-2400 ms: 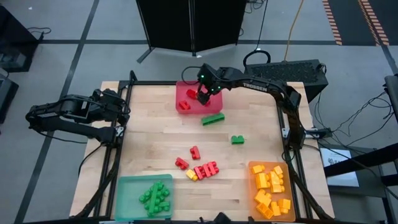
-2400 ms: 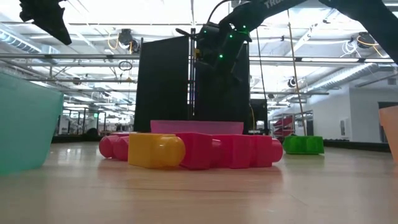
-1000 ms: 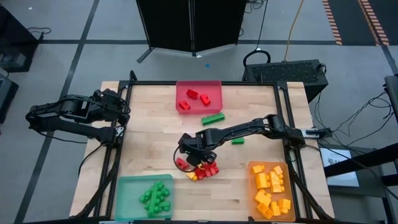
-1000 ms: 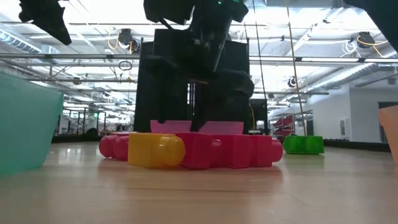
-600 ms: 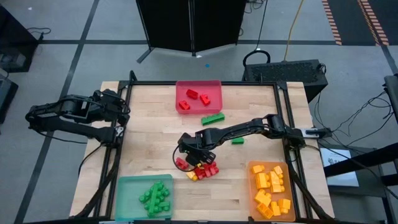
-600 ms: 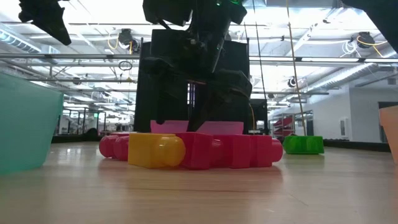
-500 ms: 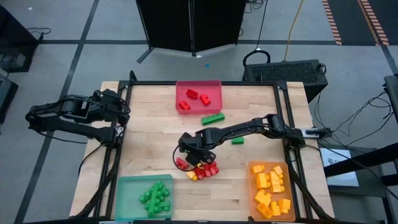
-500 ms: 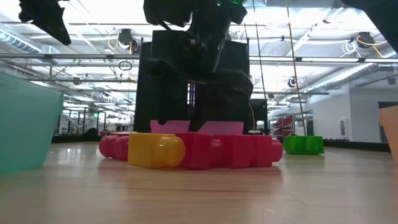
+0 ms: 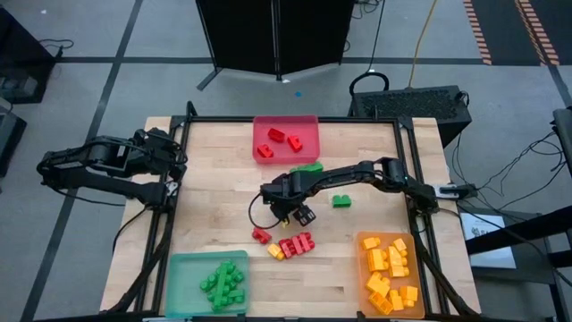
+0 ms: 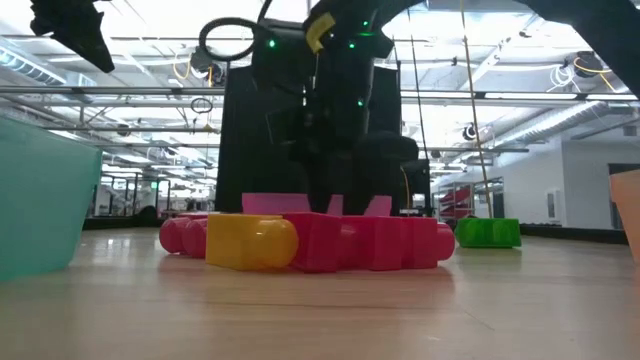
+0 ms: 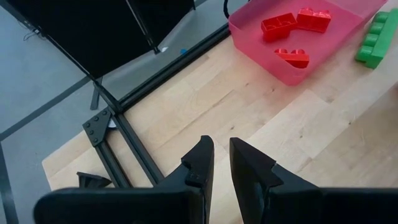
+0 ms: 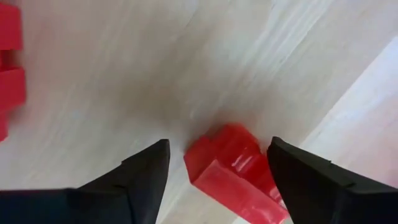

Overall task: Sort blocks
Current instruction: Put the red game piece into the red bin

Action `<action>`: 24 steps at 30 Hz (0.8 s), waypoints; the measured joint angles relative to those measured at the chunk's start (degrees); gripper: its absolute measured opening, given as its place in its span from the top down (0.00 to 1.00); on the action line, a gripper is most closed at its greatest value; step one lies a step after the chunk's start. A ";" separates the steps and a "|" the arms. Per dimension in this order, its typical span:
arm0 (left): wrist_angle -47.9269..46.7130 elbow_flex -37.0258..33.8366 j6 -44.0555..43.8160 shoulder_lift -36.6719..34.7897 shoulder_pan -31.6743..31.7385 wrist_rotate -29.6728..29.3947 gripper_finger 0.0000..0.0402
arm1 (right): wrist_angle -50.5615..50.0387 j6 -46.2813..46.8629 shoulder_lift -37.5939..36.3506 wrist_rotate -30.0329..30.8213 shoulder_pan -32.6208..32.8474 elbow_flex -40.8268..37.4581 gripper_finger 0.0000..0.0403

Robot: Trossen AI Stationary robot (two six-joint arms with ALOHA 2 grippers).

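Observation:
My right gripper hangs over the table's middle with a small red block between its fingers. More loose blocks lie on the wood. Near that block are a red cluster, a single red block and a yellow one. Two green blocks lie farther off. In the low view the yellow, red and green blocks rest flat. My left gripper waits slightly open at the table's left edge. My right gripper has the small red block between its two open fingers, coming from above and pointing down. One end of the block lies against a finger. The block still rests on the wood.
A red tray with three red blocks sits at the far edge. A green tray of green blocks sits at the near left corner, an orange tray of yellow-orange blocks at the near right. Beyond the green tray, the table's left side is bare wood.
My right gripper stood low over a red block beside the red cluster. It has since moved a little toward the far edge. That red block is still on the wood. The cluster has stayed where it was.

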 joint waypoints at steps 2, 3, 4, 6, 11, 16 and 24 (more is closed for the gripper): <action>0.00 0.00 0.00 0.00 0.00 -0.03 0.85 | -0.24 -0.04 -0.08 -0.20 0.00 0.02 0.37; 0.00 0.00 0.00 0.00 0.00 -0.04 0.85 | -0.24 -0.16 -0.08 -0.26 0.00 0.02 0.38; 0.00 0.00 0.00 0.00 0.00 -0.04 0.85 | -0.24 -0.37 -0.08 -0.32 -0.07 0.02 0.38; 0.00 0.02 -0.09 0.00 0.00 -0.07 0.85 | -0.02 -1.00 -0.08 -0.38 -0.36 0.03 0.39; 0.00 0.00 -0.04 0.00 0.00 -0.24 0.85 | 0.41 -2.27 -0.08 0.22 -1.49 0.04 0.40; 0.00 0.00 -0.13 0.00 0.00 -0.24 0.85 | 0.42 -1.55 -0.08 0.26 -2.60 0.06 0.40; 0.00 0.00 -0.15 0.00 0.00 -0.20 0.85 | -0.77 11.83 -0.19 0.02 -3.91 0.06 0.40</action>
